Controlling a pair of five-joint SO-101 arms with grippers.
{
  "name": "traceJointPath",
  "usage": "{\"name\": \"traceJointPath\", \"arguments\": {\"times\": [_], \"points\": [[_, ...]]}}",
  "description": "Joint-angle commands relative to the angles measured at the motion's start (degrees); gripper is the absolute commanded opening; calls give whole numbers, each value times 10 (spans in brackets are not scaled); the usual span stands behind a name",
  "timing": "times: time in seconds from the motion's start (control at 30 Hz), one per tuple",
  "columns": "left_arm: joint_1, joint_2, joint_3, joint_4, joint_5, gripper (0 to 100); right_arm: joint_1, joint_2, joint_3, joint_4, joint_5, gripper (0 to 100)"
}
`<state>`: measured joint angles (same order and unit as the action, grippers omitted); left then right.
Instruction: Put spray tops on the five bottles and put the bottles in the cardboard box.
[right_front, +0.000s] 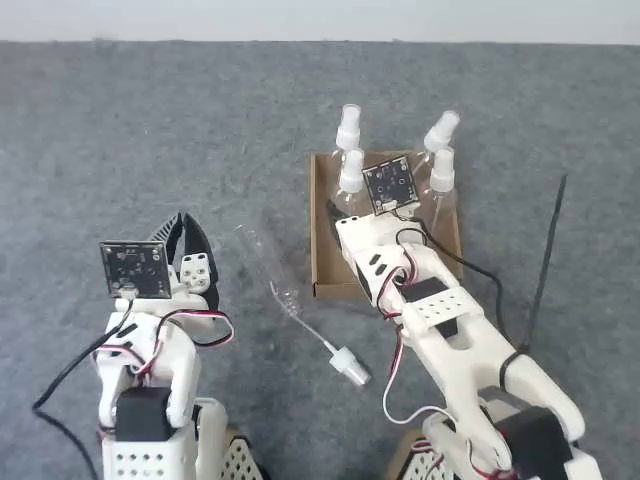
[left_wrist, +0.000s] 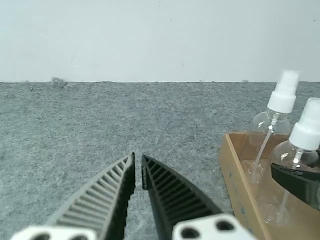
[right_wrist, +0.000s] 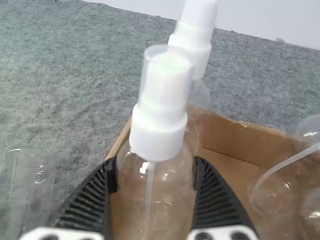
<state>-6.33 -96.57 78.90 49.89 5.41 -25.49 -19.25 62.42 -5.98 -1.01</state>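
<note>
Clear bottle (right_wrist: 161, 150) in the cardboard box (right_wrist: 240, 142) sits clasped by the right hand (right_wrist: 155, 172); left hand (left_wrist: 138, 167) closed, empty

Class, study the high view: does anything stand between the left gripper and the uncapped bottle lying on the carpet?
Nothing visible does. Only bare carpet separates the left gripper from the lying bottle; the loose spray top lies past its neck, off that path.
</note>
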Motion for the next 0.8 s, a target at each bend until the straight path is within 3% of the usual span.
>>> {"name": "traceJointPath", "arguments": {"times": [0.0,0.17,0.4,0.77], "points": [[-1,5,-14,-15,4,13,-6,-12,0,-10,6,7],[-1,5,-13,-15,3,13,-6,-12,0,-9,6,8],[-1,5,-13,-17,3,13,-8,-13,1,-8,7,109],[-1,5,-13,-18,2,13,-8,-13,1,-8,7,113]]}}
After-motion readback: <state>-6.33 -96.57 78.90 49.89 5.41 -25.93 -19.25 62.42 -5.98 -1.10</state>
